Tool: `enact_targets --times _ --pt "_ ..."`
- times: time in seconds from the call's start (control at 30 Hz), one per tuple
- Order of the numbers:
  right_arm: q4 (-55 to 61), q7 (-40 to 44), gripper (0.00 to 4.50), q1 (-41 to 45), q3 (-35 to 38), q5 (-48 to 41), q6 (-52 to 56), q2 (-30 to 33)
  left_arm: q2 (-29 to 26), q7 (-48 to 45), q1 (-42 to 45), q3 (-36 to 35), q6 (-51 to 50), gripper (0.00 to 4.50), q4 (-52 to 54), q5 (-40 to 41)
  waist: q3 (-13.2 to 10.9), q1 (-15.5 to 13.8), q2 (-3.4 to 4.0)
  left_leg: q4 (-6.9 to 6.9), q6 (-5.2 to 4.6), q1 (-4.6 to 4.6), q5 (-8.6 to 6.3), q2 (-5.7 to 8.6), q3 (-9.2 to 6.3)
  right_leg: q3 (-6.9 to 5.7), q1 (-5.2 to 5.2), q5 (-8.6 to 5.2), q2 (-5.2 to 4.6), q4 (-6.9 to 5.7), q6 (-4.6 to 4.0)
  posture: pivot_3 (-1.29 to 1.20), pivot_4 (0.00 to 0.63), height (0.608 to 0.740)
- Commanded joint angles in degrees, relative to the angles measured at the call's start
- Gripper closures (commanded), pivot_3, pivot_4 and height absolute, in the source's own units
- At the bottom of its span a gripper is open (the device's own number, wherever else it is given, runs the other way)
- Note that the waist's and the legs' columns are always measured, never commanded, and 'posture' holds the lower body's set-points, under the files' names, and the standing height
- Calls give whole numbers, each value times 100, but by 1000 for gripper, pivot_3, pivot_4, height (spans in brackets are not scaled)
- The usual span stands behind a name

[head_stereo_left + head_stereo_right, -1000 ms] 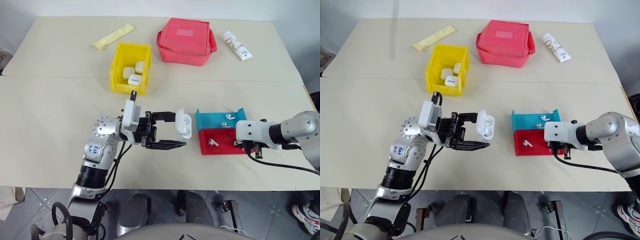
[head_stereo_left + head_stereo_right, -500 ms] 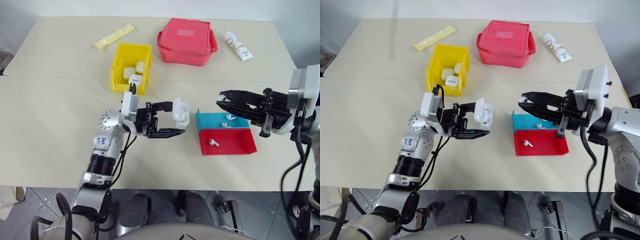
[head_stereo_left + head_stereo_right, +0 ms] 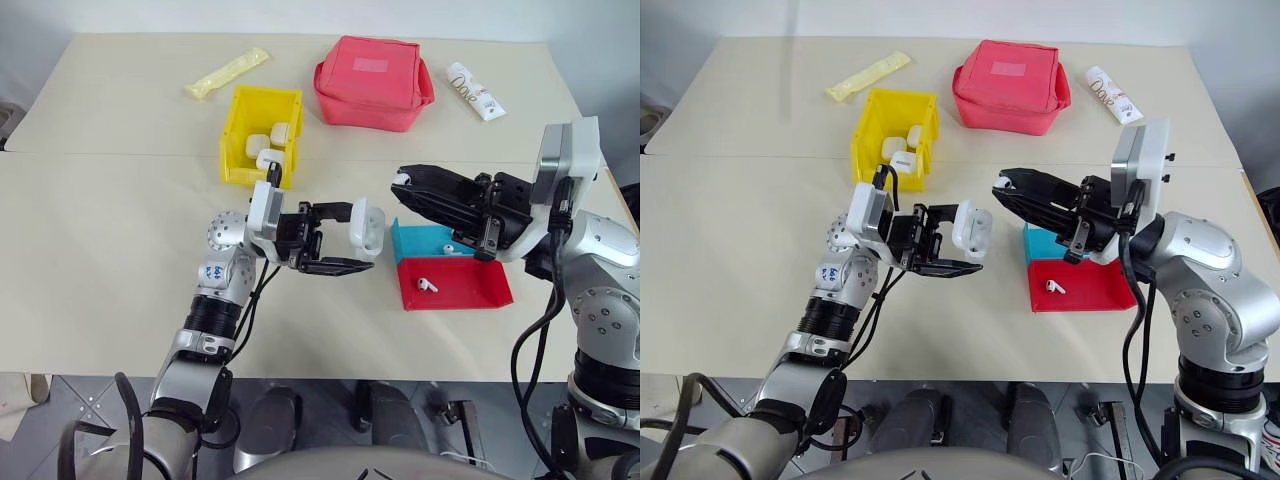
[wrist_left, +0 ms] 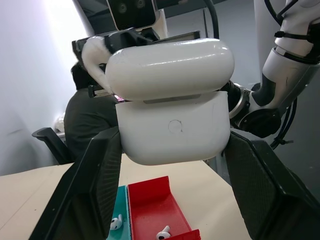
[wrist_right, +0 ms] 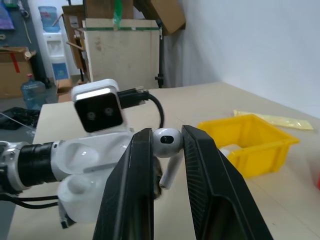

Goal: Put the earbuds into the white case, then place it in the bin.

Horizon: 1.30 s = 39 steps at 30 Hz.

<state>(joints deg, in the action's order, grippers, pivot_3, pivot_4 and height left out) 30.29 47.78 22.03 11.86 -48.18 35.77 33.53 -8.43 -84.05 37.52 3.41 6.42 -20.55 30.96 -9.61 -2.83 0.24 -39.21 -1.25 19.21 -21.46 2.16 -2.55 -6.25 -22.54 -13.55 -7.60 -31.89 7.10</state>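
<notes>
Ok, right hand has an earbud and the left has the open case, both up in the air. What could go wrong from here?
1. The right hand pinches the earbud only by its rounded head; a nudge against the white case could pop it loose.
2. The stem hangs slanted between the fingers, so it may miss its socket.
3. The left hand grips the case by its sides in mid-air; pushing on it could twist it.

Robotics lab or workshop storeroom

Plain beige bench (image 3: 100, 250) against white walls; beyond it, stacked brown cardboard boxes (image 5: 122, 37), a blue water-cooler bottle (image 5: 50, 12) at ten o'clock, and a black office chair (image 4: 50, 142).
</notes>
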Motion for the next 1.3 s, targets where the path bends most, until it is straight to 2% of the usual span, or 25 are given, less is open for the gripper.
enact_targets --times 0.03,0.53,0.9,1.3 --pt "319 -40 4031 -82 23 -219 -196 -83 -66 66 97 43 -150 1763 214 -35 0 2 0 1 0 0 0 -1 0 0 0 0 1 0 0 0 150 740" --pt "63 104 4031 -317 -614 199 -898 -508 -126 -25 146 61 -429 1763 434 22 0 5 0 2 -2 -1 -1 -1 2 0 -1 0 3 -1 0 0 150 740" --pt "-446 487 4031 -651 -942 691 -1634 -715 44 -45 92 -10 -376 1763 549 122 0 9 0 3 -2 -1 0 -1 5 -7 -2 0 5 -1 0 0 150 740" --pt "-438 797 4031 -970 -941 439 -1385 -136 166 70 90 -141 -252 1763 506 126 0 11 0 3 -3 -1 -1 -1 4 -7 -2 0 4 0 -1 0 150 740"
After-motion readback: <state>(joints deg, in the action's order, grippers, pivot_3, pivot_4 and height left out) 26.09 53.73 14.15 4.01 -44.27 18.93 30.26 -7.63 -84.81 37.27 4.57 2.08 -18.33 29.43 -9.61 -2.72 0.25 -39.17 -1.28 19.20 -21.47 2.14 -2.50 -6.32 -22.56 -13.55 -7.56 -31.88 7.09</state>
